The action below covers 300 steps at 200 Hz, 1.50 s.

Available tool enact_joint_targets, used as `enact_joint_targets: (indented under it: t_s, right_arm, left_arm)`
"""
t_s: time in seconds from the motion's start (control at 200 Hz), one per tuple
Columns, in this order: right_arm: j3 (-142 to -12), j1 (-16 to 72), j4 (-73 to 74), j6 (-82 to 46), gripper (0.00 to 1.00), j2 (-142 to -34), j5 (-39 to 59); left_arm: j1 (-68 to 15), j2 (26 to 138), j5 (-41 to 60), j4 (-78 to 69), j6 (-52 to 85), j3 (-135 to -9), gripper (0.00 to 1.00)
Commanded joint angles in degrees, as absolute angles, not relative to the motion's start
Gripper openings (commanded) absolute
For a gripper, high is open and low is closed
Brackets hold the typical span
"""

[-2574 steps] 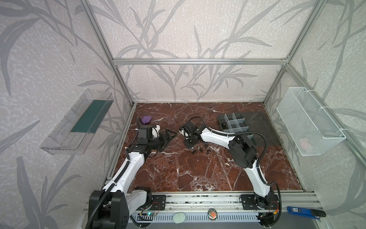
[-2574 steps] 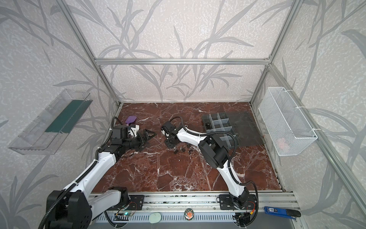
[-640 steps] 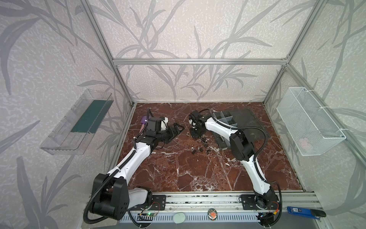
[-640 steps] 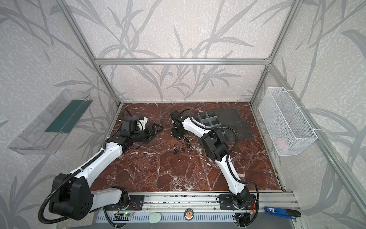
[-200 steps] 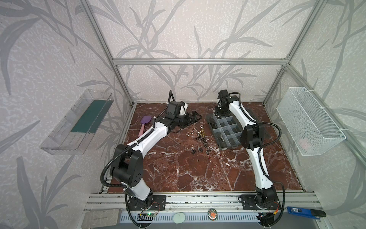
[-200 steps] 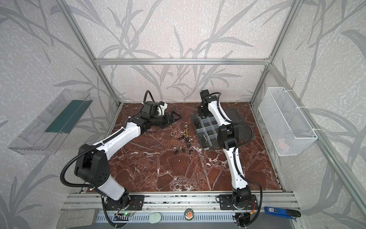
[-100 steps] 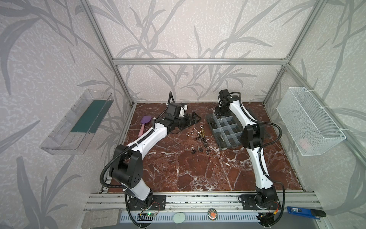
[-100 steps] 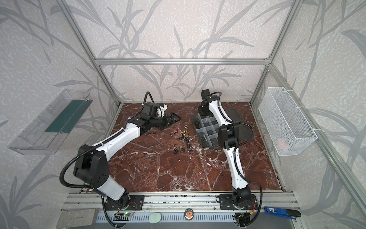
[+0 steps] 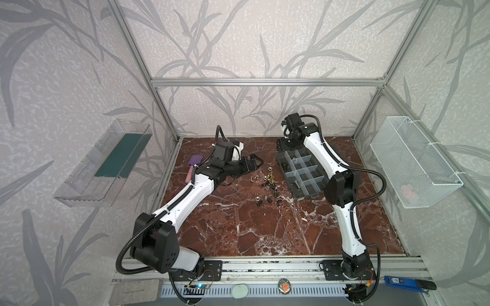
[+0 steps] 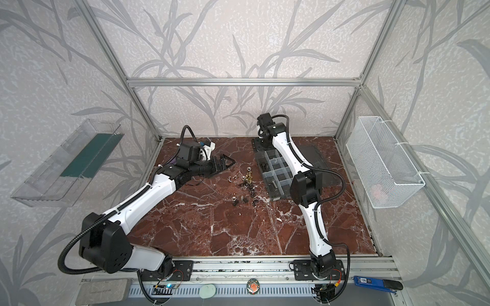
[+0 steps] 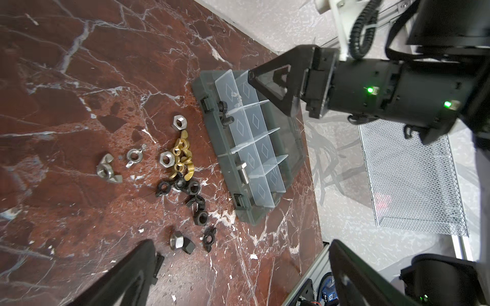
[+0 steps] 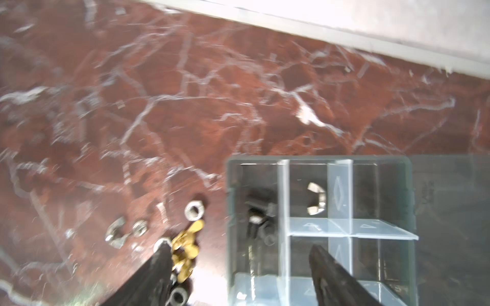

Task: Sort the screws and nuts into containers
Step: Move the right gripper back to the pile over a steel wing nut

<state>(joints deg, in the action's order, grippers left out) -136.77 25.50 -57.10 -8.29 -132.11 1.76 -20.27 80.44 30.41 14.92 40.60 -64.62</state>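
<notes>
Three walls papered pale grey with darker leaf shapes close in a red-brown, marble-patterned tabletop [image 9: 265, 227], with aluminium frame bars [image 9: 265, 82] along the edges.

Far left of the organizer box [image 9: 314, 180], a clear wall shelf [image 9: 106, 164] with a green strip hangs on the side wall. Nearer the box on that side, a purple-headed tool [image 9: 195, 160] lies by the table's edge.

The left gripper [image 10: 230, 161] is held left of the box. Its fingers are spread wide and hold nothing. Just left of the box, the loose nuts [image 11: 183, 161] lie scattered on the marble: silver hex and wing ones, a brass cluster, and black ones.

Inside the box, black screws [image 12: 258, 220] sit in a compartment on the side facing the nuts. A silver screw [image 11: 242, 172] lies in another compartment of the same row. A silver wing nut [image 12: 315, 198] lies in the cell next to the black screws.

The right gripper [image 12: 237, 247] hangs over the box's far end, fingers apart and empty. The box's lid [image 10: 310, 156] lies open and flat to the right of the box. Far right of the box, a white wire basket [image 9: 413, 164] hangs on the wall.
</notes>
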Motion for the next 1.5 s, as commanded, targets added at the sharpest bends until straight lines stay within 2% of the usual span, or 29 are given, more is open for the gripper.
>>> enact_joint_targets:
  t_s: [0.0,0.245,0.62,0.92,1.26,1.495]
  right_arm:
    - [-132.63,29.53,-55.83,-7.45,0.91,-129.26,0.44]
    - [-125.62,36.95,-52.61,-10.50,0.93,-129.74,-0.28]
    - [-124.54,40.54,-50.50,-18.35,0.88,-138.15,-0.47]
    - [-127.94,40.74,-50.72,-19.05,0.74,-143.15,-1.49]
    - [-136.91,40.68,-54.59,-18.03,0.54,-149.22,-2.00]
    - [-141.21,40.61,-56.67,-17.25,0.45,-151.30,-3.71]
  left_arm:
    - [-17.59,76.09,30.39,16.17,40.12,-61.47,0.99]
    - [-11.41,69.99,34.03,15.38,42.26,-54.00,0.99]
    - [-10.63,66.82,35.08,15.49,42.32,-49.87,0.99]
    - [-10.28,67.31,35.54,16.09,41.56,-50.27,0.99]
    - [-10.19,68.27,35.79,15.69,41.75,-50.70,0.99]
    - [-10.14,68.42,35.63,16.04,41.35,-50.80,0.99]
